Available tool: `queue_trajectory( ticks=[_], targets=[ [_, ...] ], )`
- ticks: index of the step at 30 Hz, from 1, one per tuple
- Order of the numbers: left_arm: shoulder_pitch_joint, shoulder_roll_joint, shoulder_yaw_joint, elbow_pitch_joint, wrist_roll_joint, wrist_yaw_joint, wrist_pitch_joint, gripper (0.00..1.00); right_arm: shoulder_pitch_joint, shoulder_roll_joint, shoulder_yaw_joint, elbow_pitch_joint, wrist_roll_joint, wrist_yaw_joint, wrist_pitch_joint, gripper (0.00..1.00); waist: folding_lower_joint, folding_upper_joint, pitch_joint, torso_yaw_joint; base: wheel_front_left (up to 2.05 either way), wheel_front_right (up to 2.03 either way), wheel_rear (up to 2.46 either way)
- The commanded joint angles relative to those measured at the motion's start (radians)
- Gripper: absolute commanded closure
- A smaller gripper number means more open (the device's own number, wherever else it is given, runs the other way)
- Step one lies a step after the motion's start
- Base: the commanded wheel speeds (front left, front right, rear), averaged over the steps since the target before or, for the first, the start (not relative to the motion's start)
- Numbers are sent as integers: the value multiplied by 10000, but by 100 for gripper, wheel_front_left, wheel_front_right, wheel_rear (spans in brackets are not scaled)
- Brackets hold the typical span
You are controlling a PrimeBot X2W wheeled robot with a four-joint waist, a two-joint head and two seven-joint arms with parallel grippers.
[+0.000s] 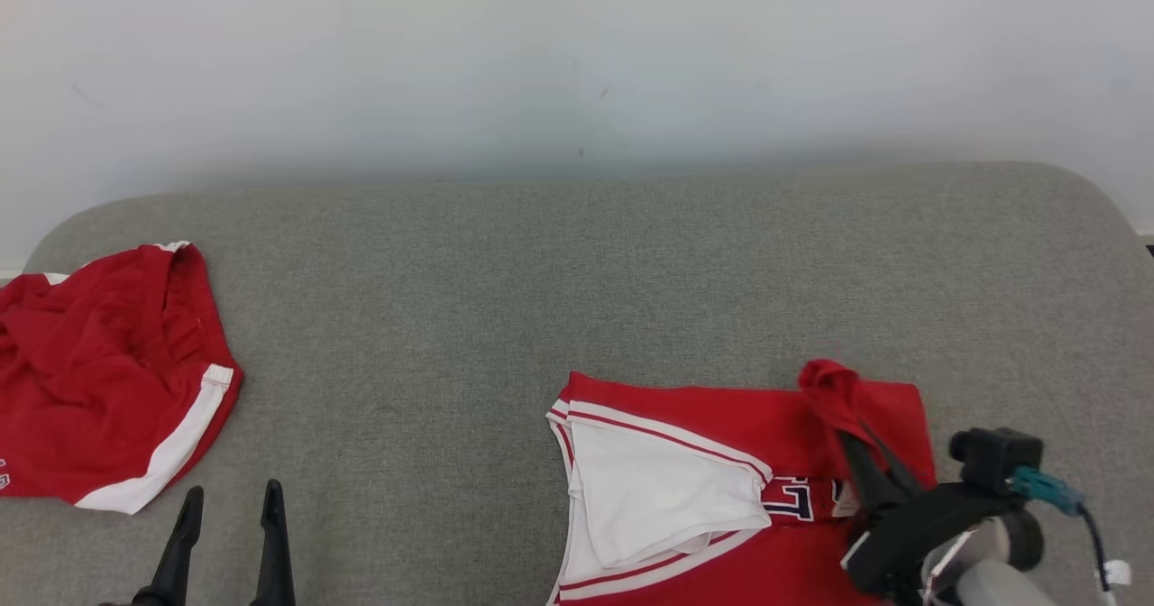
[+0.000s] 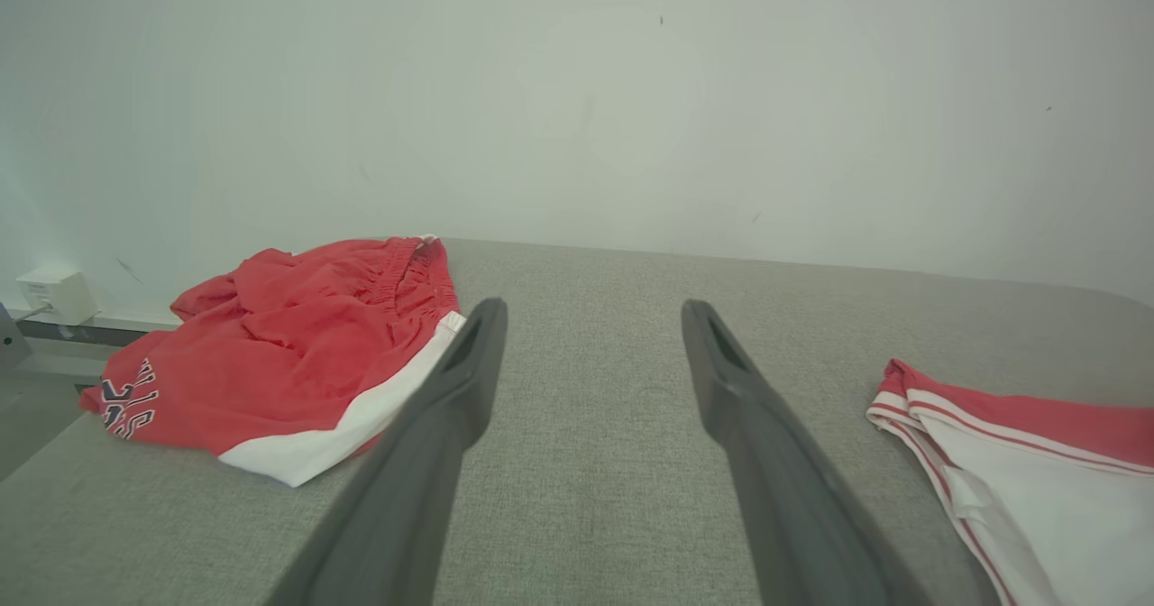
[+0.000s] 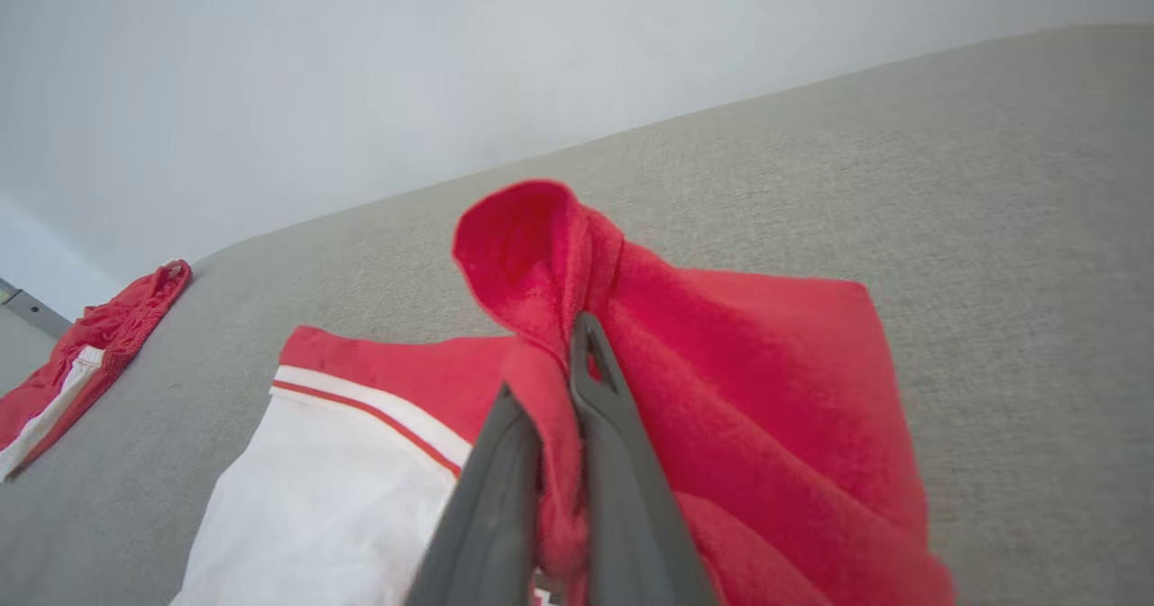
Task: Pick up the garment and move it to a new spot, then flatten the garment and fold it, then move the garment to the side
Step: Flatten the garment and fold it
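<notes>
A red jersey [image 1: 721, 480] with white trim and a dark number lies at the front right of the grey surface, its white inner side showing at the left. My right gripper [image 1: 856, 439] is shut on a fold of the jersey's red cloth and holds it raised in a peak [image 3: 532, 245]; the same gripper [image 3: 550, 381] shows pinching that fold in the right wrist view. My left gripper [image 1: 230, 507] stands open at the front left over bare fabric, its fingers [image 2: 469, 362] spread with nothing between them. The jersey's edge [image 2: 1019, 444] lies to its right.
Red shorts [image 1: 99, 381] with a white stripe lie crumpled at the left edge of the grey upholstered surface [image 1: 577, 299], also in the left wrist view [image 2: 297, 353]. A pale wall [image 1: 577, 56] runs behind. A white socket box [image 2: 54, 295] sits low on the wall.
</notes>
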Motion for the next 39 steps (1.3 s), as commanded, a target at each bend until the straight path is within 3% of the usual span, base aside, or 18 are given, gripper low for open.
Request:
queue_trajectory(
  ticks=[1,7,14,29,30,31,37,39],
  targets=[
    [-103,-6,10,21,-44,25,-6,0,131,136,57,-91,-63,-25,21,100,0,0,34,54,0,0,0],
    [-183,-7,50,104,-17,-3,-6,0,4,1148,497,-813,-349,-25,346,100,0,0,85,313,0,0,0],
    [-268,-8,-26,177,-17,-19,-6,0,-279,2100,719,-667,-509,-25,332,100,0,0,113,619,0,0,0],
    [-469,-7,-113,266,-44,-31,-6,0,-969,2726,982,1024,-427,-25,-367,100,0,0,294,890,0,0,0],
    [-499,-9,-132,282,-33,-34,-6,0,-1034,2733,1053,1143,-514,-25,-394,62,0,0,298,889,0,0,0],
    [-512,-7,-145,292,-26,-35,-6,0,-1066,2744,1136,1233,-553,-25,-440,0,0,0,297,884,0,0,0],
    [-490,-7,-184,256,-17,9,-6,0,-1239,2698,1168,1198,-696,-25,-670,0,0,0,285,793,0,0,0],
    [-468,-7,-151,251,-25,8,-6,0,-1298,2416,1008,974,-841,-25,-733,0,0,0,272,731,0,0,0]
  ],
)
